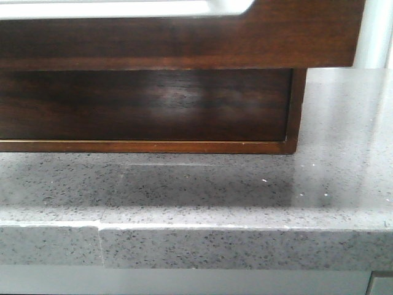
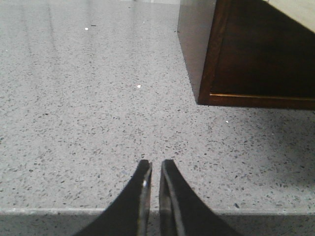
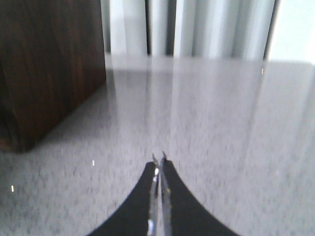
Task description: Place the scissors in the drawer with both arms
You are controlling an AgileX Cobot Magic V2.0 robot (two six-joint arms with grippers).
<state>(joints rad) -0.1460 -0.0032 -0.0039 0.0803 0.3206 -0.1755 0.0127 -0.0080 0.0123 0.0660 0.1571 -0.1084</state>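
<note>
The drawer (image 1: 184,40) is a wide dark brown glossy front with a broad shallow cutout along its top edge showing white. It fills the top of the front view and stands forward of the chest's lower front (image 1: 147,104). The scissors are not in any view. My left gripper (image 2: 155,164) is shut and empty, low over the grey speckled counter (image 2: 88,113), with the chest's corner (image 2: 206,73) ahead of it and to one side. My right gripper (image 3: 159,158) is shut and empty over the counter, beside the chest's side wall (image 3: 44,69). Neither gripper shows in the front view.
The counter's front edge (image 1: 202,228) runs across the front view, with a step in it at the left. Pale curtains (image 3: 187,27) hang behind the counter's far edge in the right wrist view.
</note>
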